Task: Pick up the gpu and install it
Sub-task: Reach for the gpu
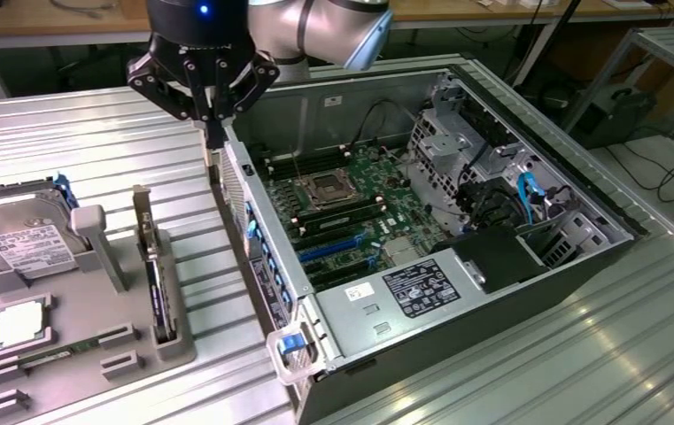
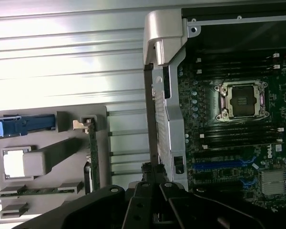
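Pincer (image 1: pixel 212 133) (image 2: pixel 152 171) shut, fingers pressed together, gripping nothing; it hangs over the case's slotted wall, the one facing the holder, fingertips pointing down just above that rim; dark, angular finger links.

Table (image 1: pixel 100 150) (image 2: pixel 62 47): ribbed bright metal, long straight grooves; bare strip between holder and case, more bare room at the exterior view's lower right.

Case (image 1: pixel 455 372) (image 2: pixel 164 33): lies on its side, open face up; dark outer skin, grey sheet-metal walls, rounded grey corner piece in the wrist view.

Board (image 1: pixel 360 204) (image 2: pixel 238 143): green, flat in the case floor; "DELL" in white reads near its edge in the wrist view; blue slots (image 1: pixel 337 243) (image 2: pixel 224 164) lie free, nothing plugged in.

Supply box (image 1: pixel 414 288): grey metal, black label with white print, too small to read.

Holder (image 1: pixel 77 372) (image 2: pixel 102 112): grey moulded tray with pockets and posts, at the exterior view's left, beside the case.

Drive (image 1: pixel 18 239): silver, boxy, white label, text unreadable; sits in the holder.

Gpu (image 1: pixel 159 274) (image 2: pixel 93 152): stands on edge in a holder slot, thin and dark, metal bracket end upright toward the pincer; apart from the pincer, not touched, not yet in the case.

Socket (image 1: pixel 325 188) (image 2: pixel 242 101): square, metal frame, open.

Memory stick (image 1: pixel 59 354): narrow, green, lying flat in the holder.
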Available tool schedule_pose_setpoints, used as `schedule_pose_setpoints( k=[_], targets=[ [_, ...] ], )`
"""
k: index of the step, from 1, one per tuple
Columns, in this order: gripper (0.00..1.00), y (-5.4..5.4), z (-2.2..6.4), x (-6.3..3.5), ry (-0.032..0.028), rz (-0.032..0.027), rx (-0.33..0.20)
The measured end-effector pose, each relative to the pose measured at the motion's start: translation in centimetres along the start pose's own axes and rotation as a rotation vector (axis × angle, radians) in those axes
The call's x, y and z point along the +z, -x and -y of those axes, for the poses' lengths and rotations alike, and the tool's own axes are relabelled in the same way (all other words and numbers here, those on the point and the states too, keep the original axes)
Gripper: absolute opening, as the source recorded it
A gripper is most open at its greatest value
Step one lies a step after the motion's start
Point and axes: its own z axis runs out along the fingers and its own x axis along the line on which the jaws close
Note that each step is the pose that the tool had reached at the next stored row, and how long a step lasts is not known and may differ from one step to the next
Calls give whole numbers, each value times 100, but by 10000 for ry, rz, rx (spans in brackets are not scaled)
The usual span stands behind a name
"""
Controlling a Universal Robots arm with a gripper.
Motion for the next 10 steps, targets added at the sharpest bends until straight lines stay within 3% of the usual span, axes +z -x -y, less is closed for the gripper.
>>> schedule_pose_setpoints(
  k=[10],
  targets=[
    [11, -129, 17, -3, 0, 0, 0]
  ],
)
